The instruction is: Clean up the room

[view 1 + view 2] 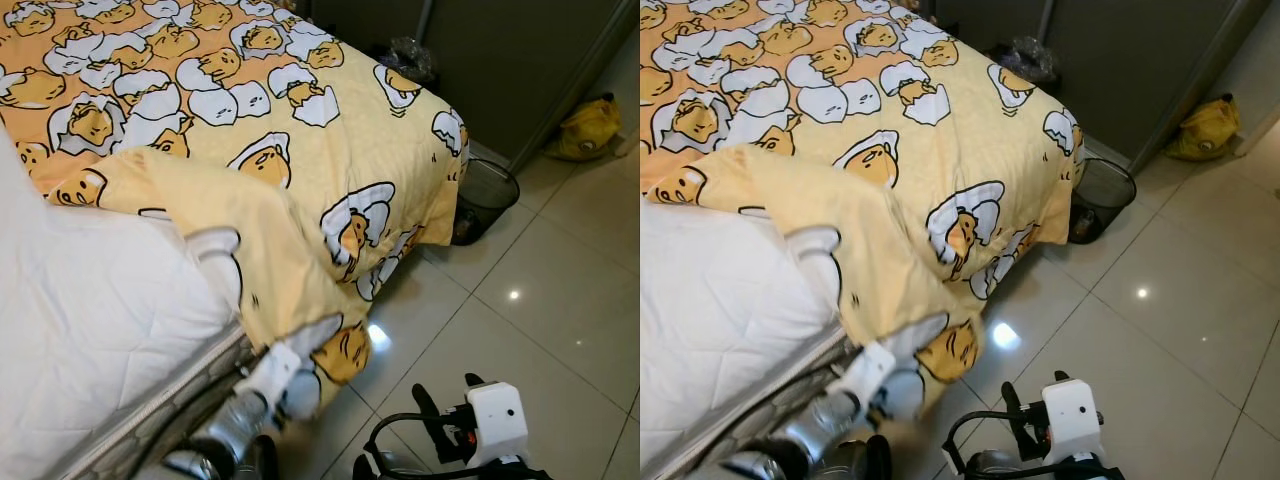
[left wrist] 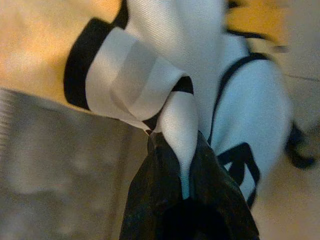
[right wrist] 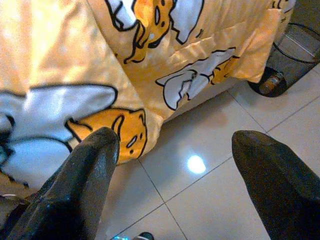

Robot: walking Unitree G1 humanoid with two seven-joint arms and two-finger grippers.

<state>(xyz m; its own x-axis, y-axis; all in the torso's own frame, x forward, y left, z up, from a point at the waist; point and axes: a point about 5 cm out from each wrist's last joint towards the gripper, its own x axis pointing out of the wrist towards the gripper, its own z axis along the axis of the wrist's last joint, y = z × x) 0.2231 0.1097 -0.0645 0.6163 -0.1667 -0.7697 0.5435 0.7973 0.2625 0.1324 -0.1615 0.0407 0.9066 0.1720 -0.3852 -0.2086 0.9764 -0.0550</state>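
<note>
I count one yellow egg-print quilt (image 1: 300, 130), one white quilted mattress (image 1: 90, 310), one black mesh wastebasket (image 1: 485, 198), one yellow bag (image 1: 588, 128).

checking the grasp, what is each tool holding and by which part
Left tool pinches the blanket at its hanging corner by the mattress. Right tool holds nothing.

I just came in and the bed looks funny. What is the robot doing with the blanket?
The robot is making the bed. Its left gripper has pinched the hanging corner of the yellow egg-cartoon duvet, down by the side of the bed. Part of the white mattress is uncovered. Its right gripper is open and hangs over the tiled floor, holding nothing. A black mesh wastebasket stands at the foot of the bed.
</note>
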